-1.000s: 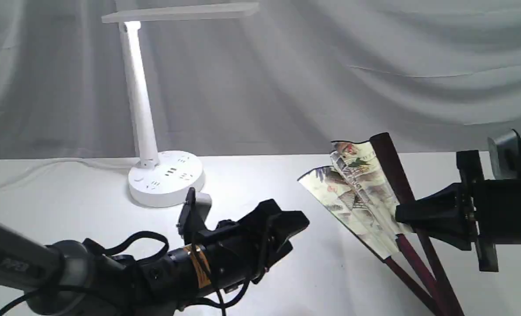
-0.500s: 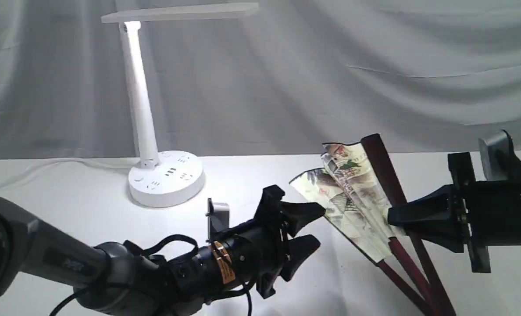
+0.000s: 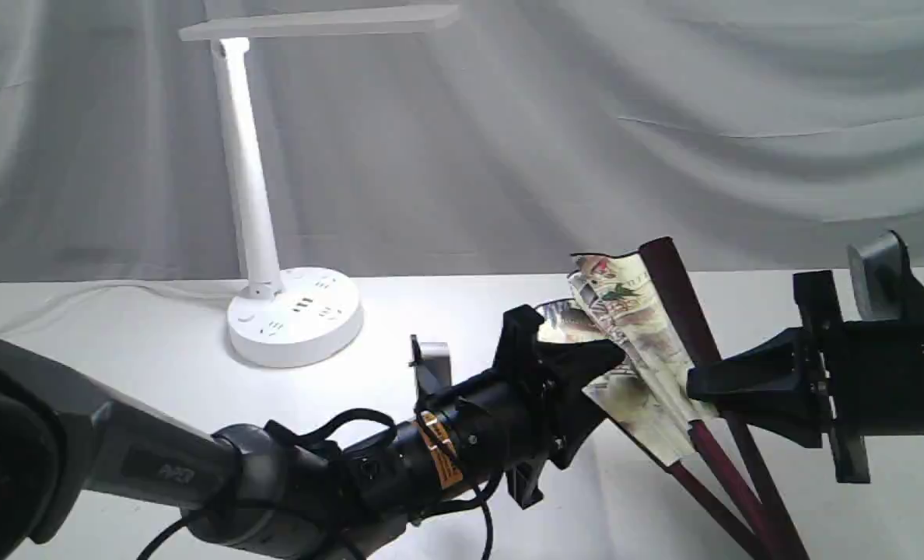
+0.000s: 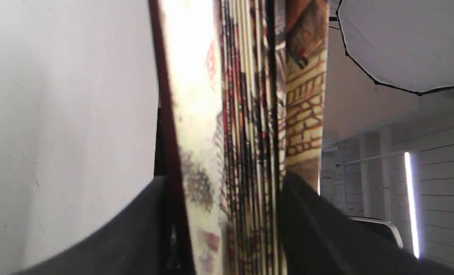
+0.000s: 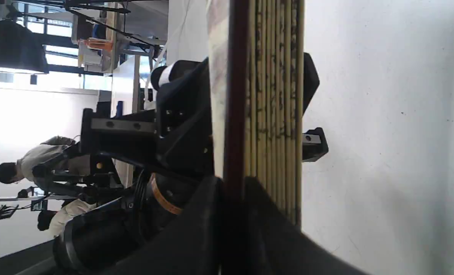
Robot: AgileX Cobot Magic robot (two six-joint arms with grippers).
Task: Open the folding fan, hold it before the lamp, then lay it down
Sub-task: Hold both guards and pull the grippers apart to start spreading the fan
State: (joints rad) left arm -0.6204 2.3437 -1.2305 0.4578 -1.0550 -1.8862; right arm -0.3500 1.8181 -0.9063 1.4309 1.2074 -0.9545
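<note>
The folding fan [image 3: 637, 323] stands partly open above the table at the right, its maroon guard [image 3: 684, 303] slanting up and to the left. My right gripper [image 3: 699, 389] is shut on that guard low down; the right wrist view shows the guard [image 5: 234, 114] running between its fingers [image 5: 208, 233]. My left gripper [image 3: 598, 385] is open and straddles the fan's lower left pleats. In the left wrist view the pleat stack [image 4: 246, 114] fills the gap between its fingers [image 4: 127, 229]. The lit white lamp [image 3: 248, 194] stands at the back left on its round base [image 3: 295, 315].
The lamp's white cord [image 3: 81, 295] trails left over the white table [image 3: 159, 365]. A grey draped cloth [image 3: 586, 117] hangs behind. My left arm [image 3: 314, 474] stretches low across the front. The right wrist view shows the left gripper's body [image 5: 173, 126] behind the fan.
My left gripper has moved right and a little up, from short of the fan until its fingers straddle the left pleats. The right gripper and fan shifted slightly left, then held still.
</note>
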